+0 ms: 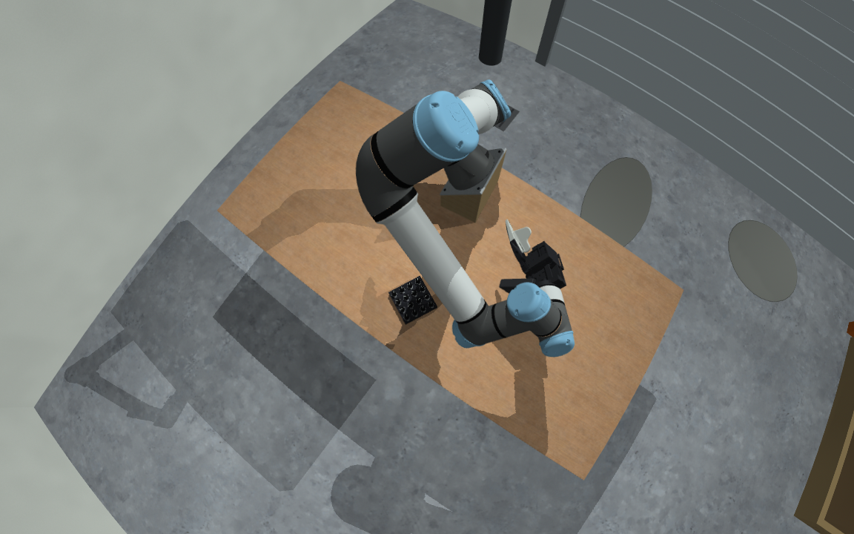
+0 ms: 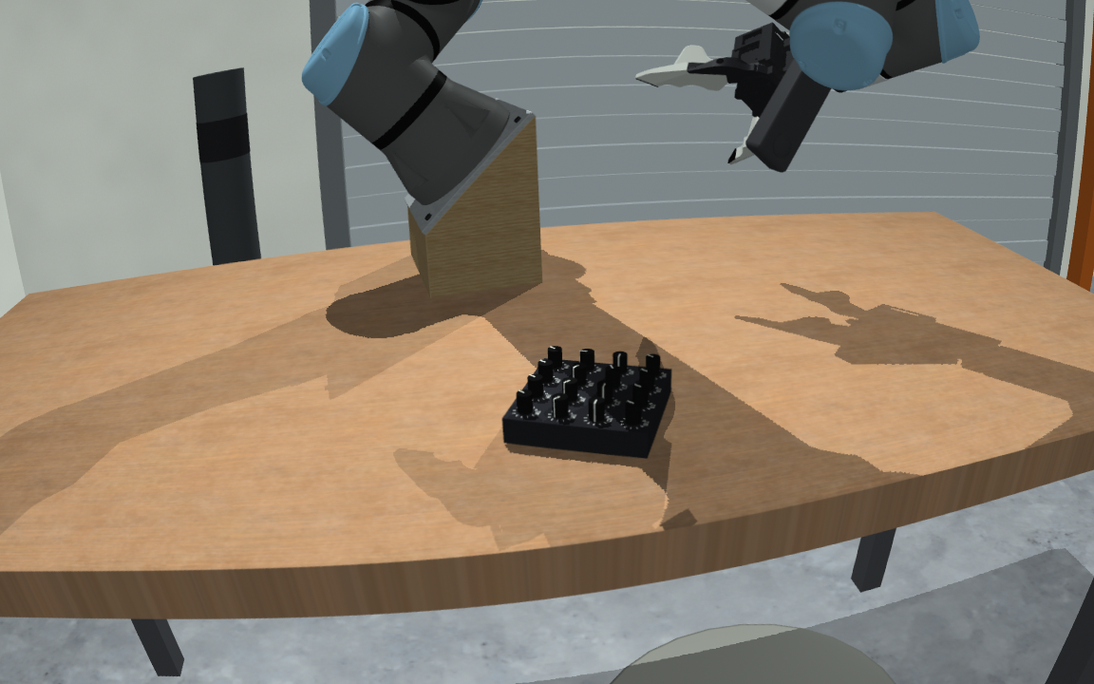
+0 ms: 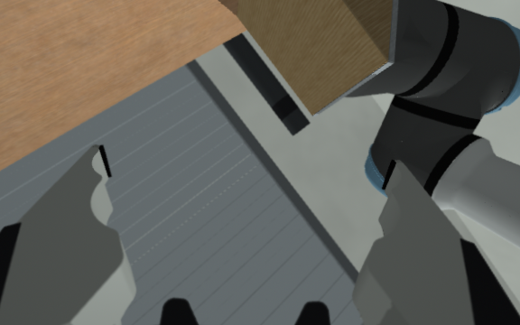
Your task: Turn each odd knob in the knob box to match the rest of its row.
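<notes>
The black knob box (image 1: 412,300) (image 2: 576,435) lies flat on the wooden table (image 1: 616,311) (image 2: 194,502). Its black knobs stand upright in a four-by-four grid. Thin white pointer lines show on some knobs, but the marks and row labels are too small to read, so I cannot tell which knobs differ. My gripper (image 2: 685,118) (image 3: 251,154) is open wide and empty, with pale fingers. It is high above the table, to the right of the box and farther back in the exterior view, and points away from the box. The box is not in the wrist view.
The robot base stands on a wooden block (image 2: 487,212) (image 3: 314,50) behind the box. In the top view the arm's pale forearm (image 1: 433,259) passes just right of the box. The table's front edge (image 2: 465,586) is nearer the camera than the box. A dark post (image 1: 494,33) (image 2: 226,170) stands behind the table.
</notes>
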